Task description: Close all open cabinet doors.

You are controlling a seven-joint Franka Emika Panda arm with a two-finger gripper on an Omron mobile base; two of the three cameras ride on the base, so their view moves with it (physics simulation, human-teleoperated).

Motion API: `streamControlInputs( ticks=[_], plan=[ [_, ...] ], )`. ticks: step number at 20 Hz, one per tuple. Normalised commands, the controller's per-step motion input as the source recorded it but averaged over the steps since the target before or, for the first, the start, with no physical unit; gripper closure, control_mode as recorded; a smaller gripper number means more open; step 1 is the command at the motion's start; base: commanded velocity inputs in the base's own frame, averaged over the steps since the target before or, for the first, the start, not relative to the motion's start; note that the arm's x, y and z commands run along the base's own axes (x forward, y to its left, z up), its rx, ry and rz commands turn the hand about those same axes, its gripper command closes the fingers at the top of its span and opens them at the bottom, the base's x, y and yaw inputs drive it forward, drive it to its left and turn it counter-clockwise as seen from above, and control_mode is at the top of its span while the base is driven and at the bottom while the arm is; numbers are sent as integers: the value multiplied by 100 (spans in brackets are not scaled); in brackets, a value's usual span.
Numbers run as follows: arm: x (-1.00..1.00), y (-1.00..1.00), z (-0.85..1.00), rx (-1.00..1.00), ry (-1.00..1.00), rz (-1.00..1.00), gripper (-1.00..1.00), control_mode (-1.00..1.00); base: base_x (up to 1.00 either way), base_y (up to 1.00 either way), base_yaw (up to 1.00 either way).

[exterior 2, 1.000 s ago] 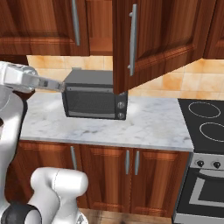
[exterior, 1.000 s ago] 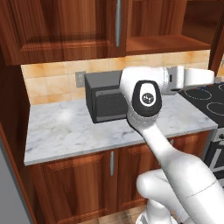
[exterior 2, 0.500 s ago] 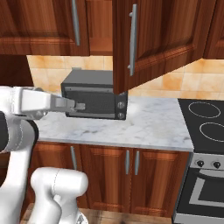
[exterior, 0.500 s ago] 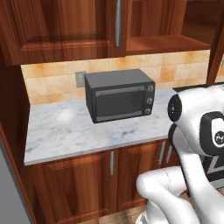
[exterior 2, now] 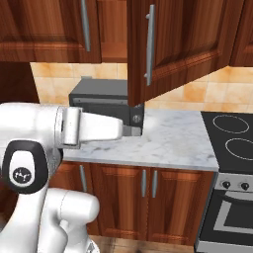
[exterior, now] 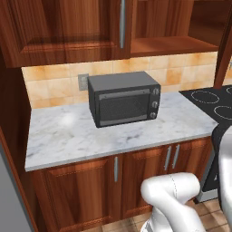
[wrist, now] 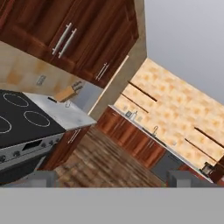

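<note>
Marble counter [exterior: 68, 136] is carrying one dark toaster oven [exterior: 123, 99] near its back edge, just beside the stove [exterior: 213, 102]. Right base view is showing one upper cabinet door [exterior 2: 173, 44] swinging open above the oven, glossy reddish-brown with a raised panel and long silver handle [exterior 2: 149, 44]; left base view is showing the bare shelf [exterior: 170, 45] behind it and one shut door [exterior: 68, 27]. Hand view is showing the gripper [wrist: 111, 178] spread wide, holding nothing, facing the stove [wrist: 22, 120] and plank floor [wrist: 105, 162].
</note>
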Motion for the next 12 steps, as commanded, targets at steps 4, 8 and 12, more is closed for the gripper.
streamControlInputs(
  ticks=[4,8,12],
  plan=[
    [33,-52,0,15,0,43,-100,-100,0,0,0],
    [55,-25,0,13,-1,53,-100,-100,0,0,0],
    [70,-11,0,13,-4,58,-100,-100,0,0,0]
  ],
)
